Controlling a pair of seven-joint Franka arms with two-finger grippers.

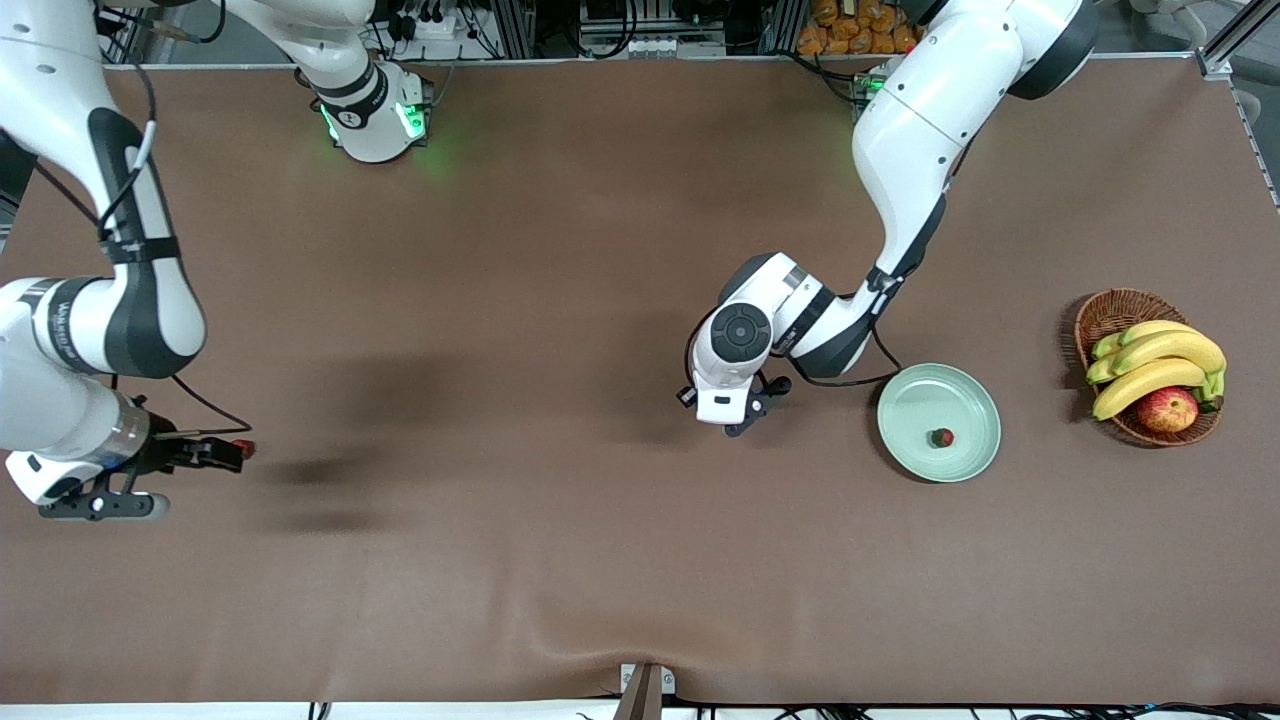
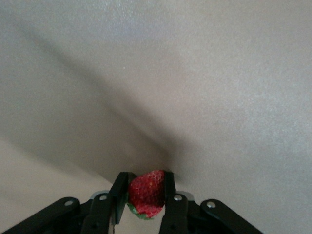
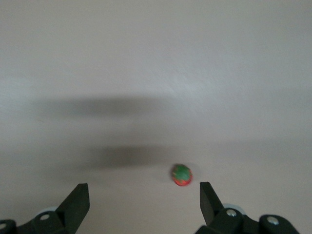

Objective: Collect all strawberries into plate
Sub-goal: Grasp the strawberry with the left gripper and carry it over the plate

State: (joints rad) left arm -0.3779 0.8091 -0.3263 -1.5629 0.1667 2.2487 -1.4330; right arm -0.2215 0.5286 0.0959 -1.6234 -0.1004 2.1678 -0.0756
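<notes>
Looking down from the front, the left gripper [image 1: 741,425] sits low on the brown table [image 1: 520,560] beside the mint plate [image 1: 965,455], which holds one strawberry [image 1: 941,437]. The right gripper [image 1: 105,500] is moving at the right arm's end. Left wrist view: fingers [image 2: 169,192] pinch a second strawberry [image 2: 146,192]. Right wrist view: wide-spread fingers [image 3: 78,202], a third strawberry [image 3: 182,175] on the table between them.
</notes>
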